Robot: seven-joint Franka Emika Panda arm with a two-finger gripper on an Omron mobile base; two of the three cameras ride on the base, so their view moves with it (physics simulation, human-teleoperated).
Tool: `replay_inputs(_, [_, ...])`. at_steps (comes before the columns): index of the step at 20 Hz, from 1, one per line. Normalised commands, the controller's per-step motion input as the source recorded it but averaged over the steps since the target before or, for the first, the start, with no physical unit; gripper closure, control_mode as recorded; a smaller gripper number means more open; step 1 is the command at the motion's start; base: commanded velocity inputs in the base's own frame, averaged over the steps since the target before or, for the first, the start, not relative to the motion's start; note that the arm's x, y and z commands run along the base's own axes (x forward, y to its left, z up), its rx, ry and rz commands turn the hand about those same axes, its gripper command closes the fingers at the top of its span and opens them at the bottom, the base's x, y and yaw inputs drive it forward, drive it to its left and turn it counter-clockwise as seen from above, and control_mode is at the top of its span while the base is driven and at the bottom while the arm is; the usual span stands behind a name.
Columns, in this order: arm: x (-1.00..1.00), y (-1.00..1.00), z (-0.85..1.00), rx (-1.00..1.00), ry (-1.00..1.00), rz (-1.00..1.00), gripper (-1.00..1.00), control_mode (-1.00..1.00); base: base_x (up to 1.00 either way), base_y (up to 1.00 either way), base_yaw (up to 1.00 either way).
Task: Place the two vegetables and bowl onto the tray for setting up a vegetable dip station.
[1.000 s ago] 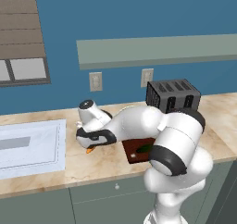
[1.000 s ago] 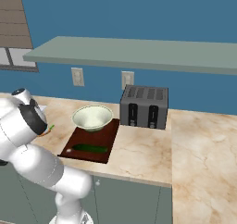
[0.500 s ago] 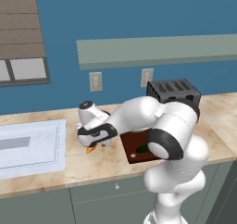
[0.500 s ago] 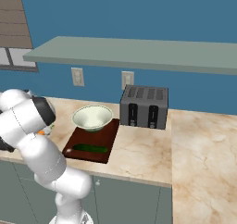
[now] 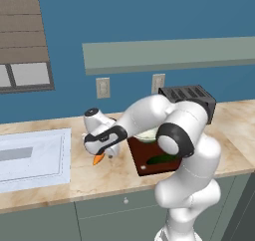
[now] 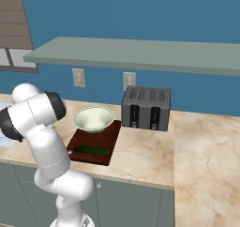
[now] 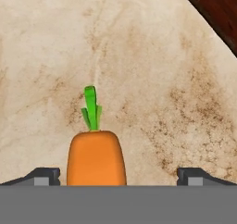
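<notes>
We see a kitchen with a blue wall, a long grey-green shelf (image 6: 140,52) and a speckled tan stone counter (image 6: 197,146). A boxy black toaster (image 6: 146,108) stands at the back, and a flat white sink (image 5: 32,153) lies at the left.

Our hand (image 7: 118,174) is wide open and holds nothing. The smooth orange carrot (image 7: 96,156) lies on the counter between its tips, just beside the flat dark red tray (image 6: 96,141). On the tray sit the round pale bowl (image 6: 93,119) and the long green cucumber (image 6: 91,150).
</notes>
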Motion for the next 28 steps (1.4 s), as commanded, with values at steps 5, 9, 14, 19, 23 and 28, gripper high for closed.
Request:
replay_inputs(5, [0.08,0.06,-0.08,0.00,0.00,0.00,-1.00,-1.00,0.00,0.00,0.00])
replay_inputs(9, [0.06,0.09,-0.10,0.00,0.00,0.00,-1.00,-1.00,0.00,0.00,0.00])
replay_inputs(14, [0.01,0.07,-0.12,0.00,0.01,0.00,1.00,-1.00,0.00,0.00,0.00])
replay_inputs(19, [-0.08,-0.01,-0.01,0.00,0.01,0.00,1.00,-1.00,0.00,0.00,0.00])
replay_inputs(23, [-0.25,-0.08,0.09,0.01,0.00,0.00,1.00,-1.00,0.00,0.00,0.00])
replay_inputs(28, [-0.37,-0.08,0.19,0.03,0.00,-0.02,1.00,-1.00,0.00,0.00,0.00])
